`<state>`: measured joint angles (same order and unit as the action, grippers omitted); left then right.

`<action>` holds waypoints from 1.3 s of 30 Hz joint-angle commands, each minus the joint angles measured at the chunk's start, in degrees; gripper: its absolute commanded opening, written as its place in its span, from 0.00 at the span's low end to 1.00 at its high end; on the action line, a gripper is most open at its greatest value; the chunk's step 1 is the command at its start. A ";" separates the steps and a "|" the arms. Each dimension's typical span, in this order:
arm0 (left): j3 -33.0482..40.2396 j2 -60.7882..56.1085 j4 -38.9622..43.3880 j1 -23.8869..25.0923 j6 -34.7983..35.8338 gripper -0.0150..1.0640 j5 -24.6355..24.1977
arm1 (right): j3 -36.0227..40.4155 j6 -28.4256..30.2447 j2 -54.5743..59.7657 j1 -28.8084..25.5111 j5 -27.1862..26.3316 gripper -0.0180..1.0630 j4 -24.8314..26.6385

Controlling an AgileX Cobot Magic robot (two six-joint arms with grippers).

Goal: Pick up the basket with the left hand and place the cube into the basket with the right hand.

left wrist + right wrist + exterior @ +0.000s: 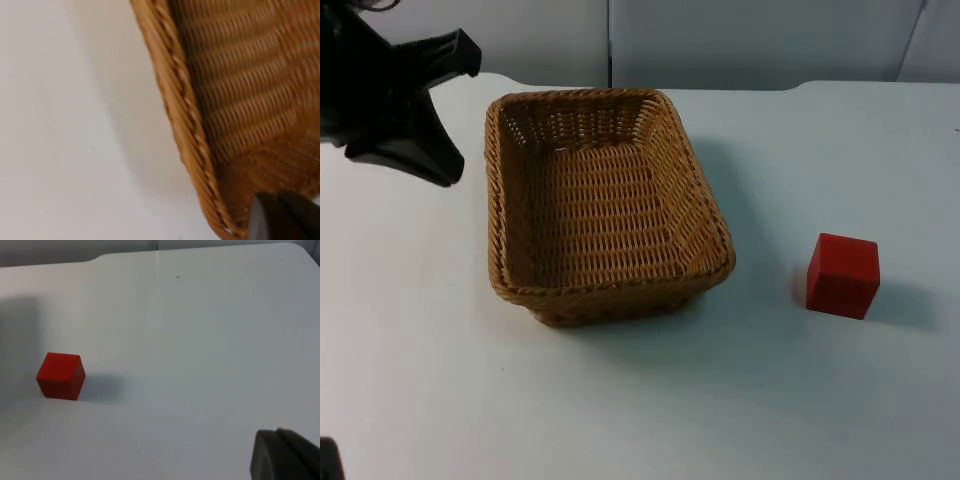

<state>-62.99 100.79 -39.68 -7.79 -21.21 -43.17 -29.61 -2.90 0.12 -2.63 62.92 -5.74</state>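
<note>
Beside the basket (600,205) rim, the left end effector (425,120) hovers to grasp, fingers' state unclear; the cube (842,275) sits apart from the basket.

The top view looks down on part of the white table (620,400). The left wrist view sits very close to the basket (240,100). The right wrist view looks from farther off at the red cube (60,376), which the top view sees too.

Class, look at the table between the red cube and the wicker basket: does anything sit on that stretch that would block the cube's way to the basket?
Nothing visible does. The red cube sits apart from the wicker basket, with only bare white table between them. The basket's inside is empty too.
</note>
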 commanded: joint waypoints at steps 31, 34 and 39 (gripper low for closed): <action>-11.77 18.02 0.66 -1.82 0.75 0.71 7.99 | 0.20 -0.17 -0.12 -0.24 -0.62 0.01 -0.01; -12.33 20.36 0.34 -3.33 0.20 0.71 10.25 | 0.20 -0.17 -0.12 -0.24 -0.62 0.01 -0.01; -15.57 23.58 -0.59 -3.33 0.20 0.58 9.03 | 0.20 -0.17 -0.12 -0.24 -0.62 0.01 -0.01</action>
<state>-77.00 123.40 -39.35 -10.79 -20.73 -34.12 -29.61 -2.90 0.12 -2.63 62.92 -5.74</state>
